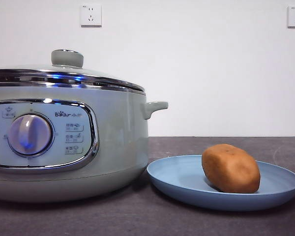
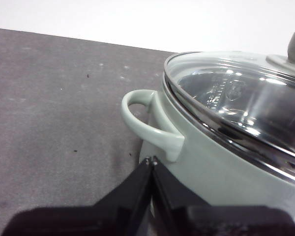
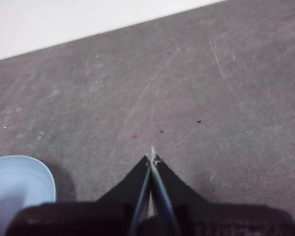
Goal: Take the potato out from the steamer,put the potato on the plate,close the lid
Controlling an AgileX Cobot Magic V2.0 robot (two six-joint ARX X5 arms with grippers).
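The potato lay on the plate just beside the steamer, its long axis slanting across the plate. The lid sat on the steamer. The left hand, closed and empty, hung near the steamer's side handle; the right hand, closed and empty, hung over bare surface beyond the plate.

Potato on plate, beside steamer
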